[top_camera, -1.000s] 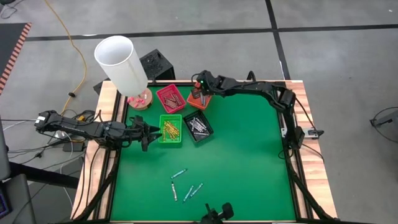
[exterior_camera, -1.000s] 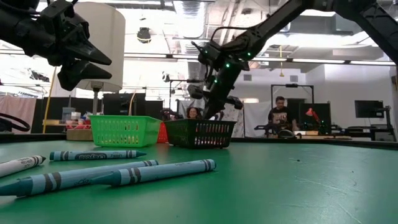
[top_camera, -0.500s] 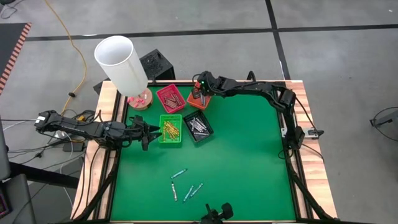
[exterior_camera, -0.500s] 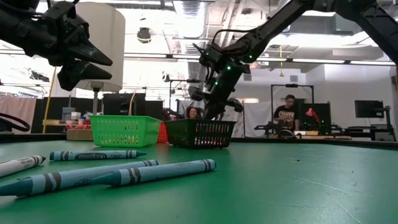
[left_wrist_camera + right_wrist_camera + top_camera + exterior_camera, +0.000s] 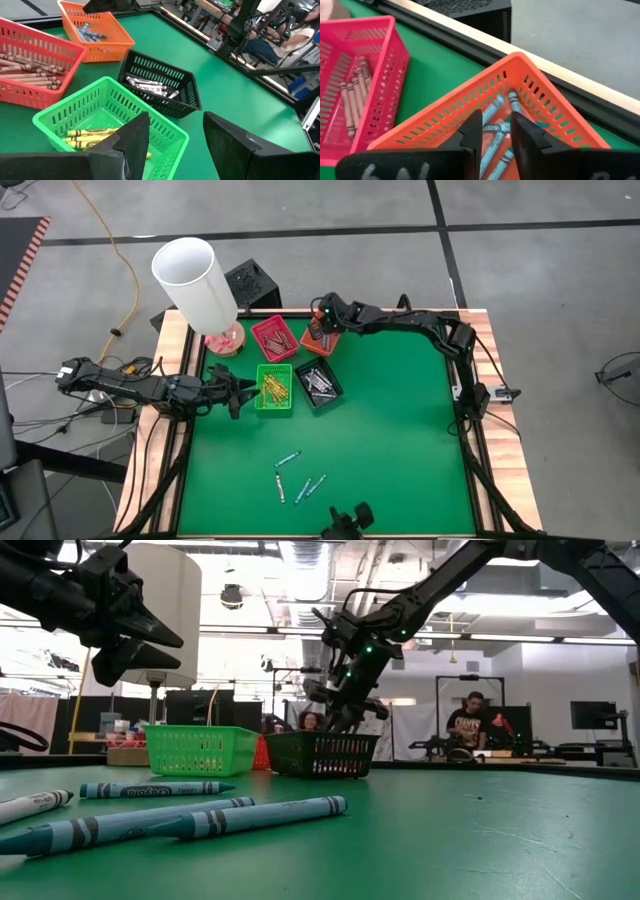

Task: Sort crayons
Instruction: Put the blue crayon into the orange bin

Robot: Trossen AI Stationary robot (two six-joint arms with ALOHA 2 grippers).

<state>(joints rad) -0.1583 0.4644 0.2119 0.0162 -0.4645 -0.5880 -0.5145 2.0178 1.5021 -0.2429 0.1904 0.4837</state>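
Right gripper (image 5: pixel 495 131) hangs over the orange tray (image 5: pixel 435 115), jaws part-open, holding nothing; blue crayons (image 5: pixel 495 125) lie directly beneath. Rise straight up before leaving. Left gripper (image 5: pixel 172 140) waits, jaws open, empty.

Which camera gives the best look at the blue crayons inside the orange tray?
The right wrist view: it looks straight into the orange tray at the blue crayons. The left wrist view shows them farther off. From the high view they cannot be made out, and the low view hides the tray.
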